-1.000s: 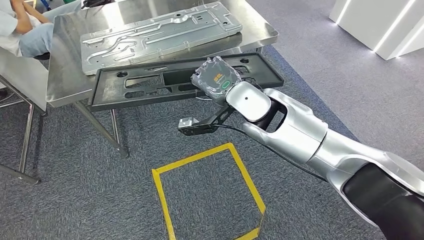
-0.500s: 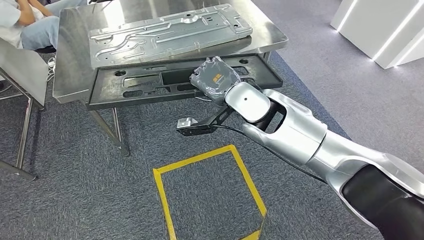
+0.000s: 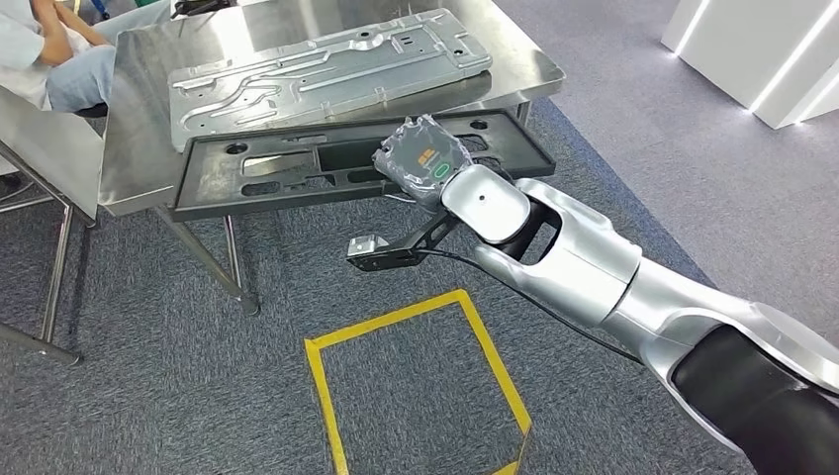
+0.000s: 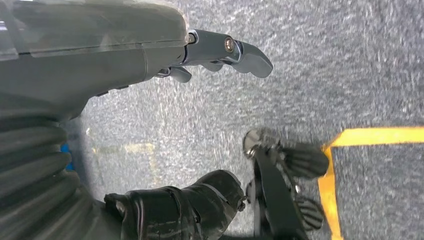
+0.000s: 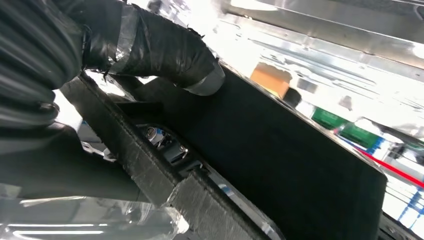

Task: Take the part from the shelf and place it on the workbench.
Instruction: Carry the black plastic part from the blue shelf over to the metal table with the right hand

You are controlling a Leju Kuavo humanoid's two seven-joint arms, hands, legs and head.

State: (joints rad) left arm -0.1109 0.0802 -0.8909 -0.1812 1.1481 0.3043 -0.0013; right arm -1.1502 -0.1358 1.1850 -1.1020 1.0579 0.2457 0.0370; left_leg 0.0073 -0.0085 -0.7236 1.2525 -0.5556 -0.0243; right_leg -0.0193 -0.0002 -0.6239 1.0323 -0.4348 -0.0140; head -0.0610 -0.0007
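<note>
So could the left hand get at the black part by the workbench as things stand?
Probably not. The left hand hangs over the carpet, holding nothing, away from the workbench. The right hand already grips the black part at its near edge.

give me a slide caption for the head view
Right robot hand grips the black part at the steel workbench edge, beside a silver panel.

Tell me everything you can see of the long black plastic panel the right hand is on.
The long black plastic panel is a flat, matte, moulded frame with oblong cut-outs, round holes and a raised rim. It is held up lengthwise in front of the near edge of the steel workbench, with a silver stamped metal plate just behind it. The right hand, wrapped in a grey cover, grips its near edge right of middle; the right wrist view shows the thumb pressed against the underside.
</note>
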